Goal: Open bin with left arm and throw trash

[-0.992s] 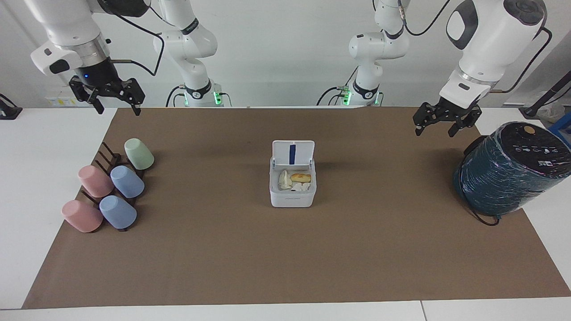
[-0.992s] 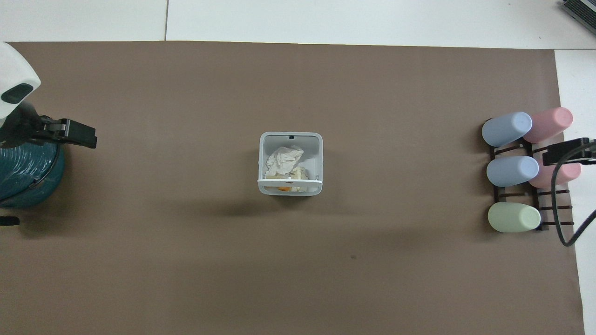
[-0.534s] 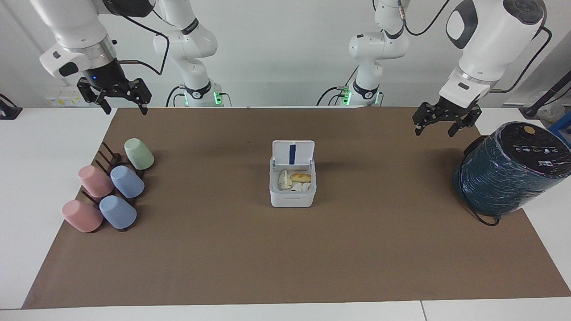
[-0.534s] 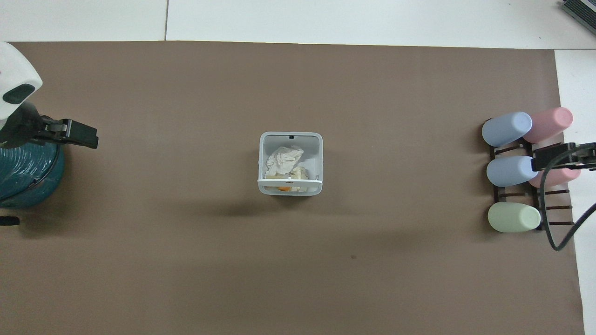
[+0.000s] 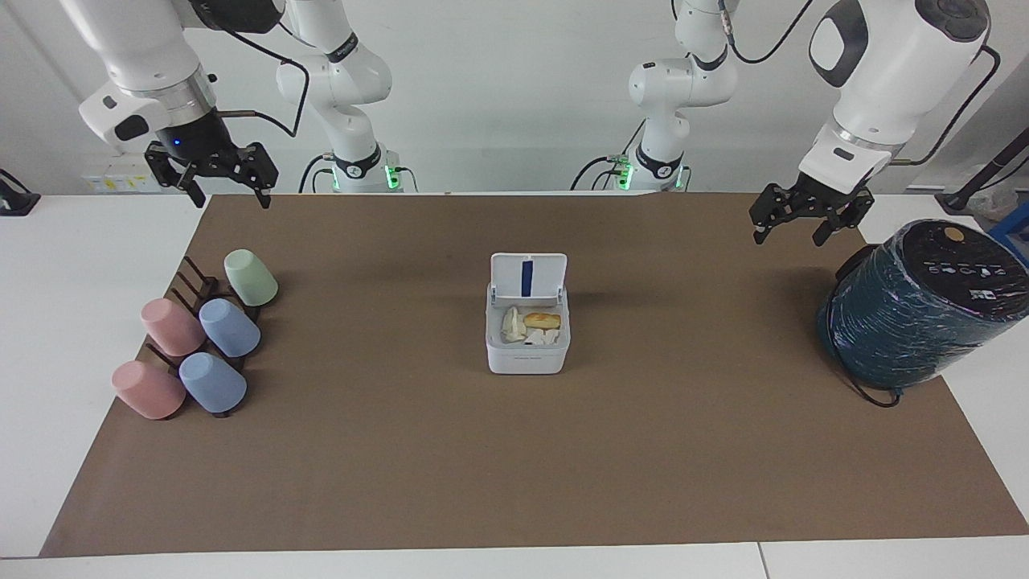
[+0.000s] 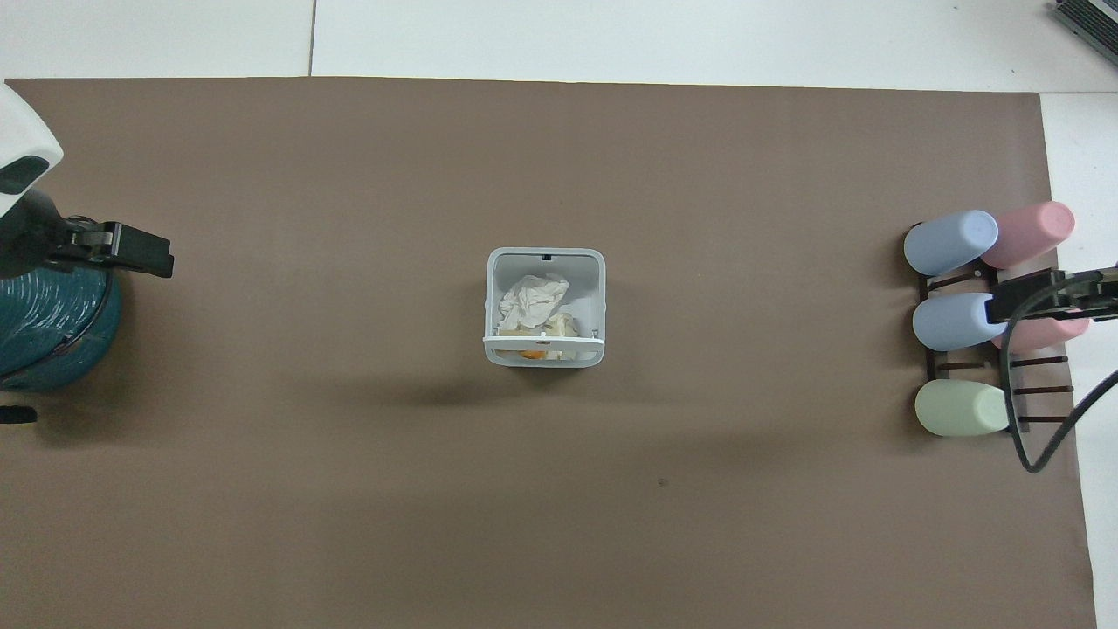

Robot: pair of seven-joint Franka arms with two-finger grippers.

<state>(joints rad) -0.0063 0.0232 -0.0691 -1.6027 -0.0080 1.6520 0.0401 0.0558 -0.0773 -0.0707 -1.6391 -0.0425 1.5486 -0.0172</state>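
Since a second ago my right gripper [image 5: 227,191] has drifted toward the table's middle and now hangs above the mat's edge, over the cup rack [image 5: 191,293] end, jaws apart, holding nothing. My left gripper [image 5: 792,229] has barely shifted; it hangs jaws spread and empty too, just beside the dark teal cylinder [image 5: 916,310], high over the mat. Well apart from both claws, between them at mid-table, sits the bin [image 5: 526,354], lid [image 5: 528,277] standing upright with its blue strip showing. Inside lies the trash [image 5: 530,326]: white tissue wads and a yellow-orange lump. Down under my right claw, pastel cups [image 5: 229,328] lie on their rack.
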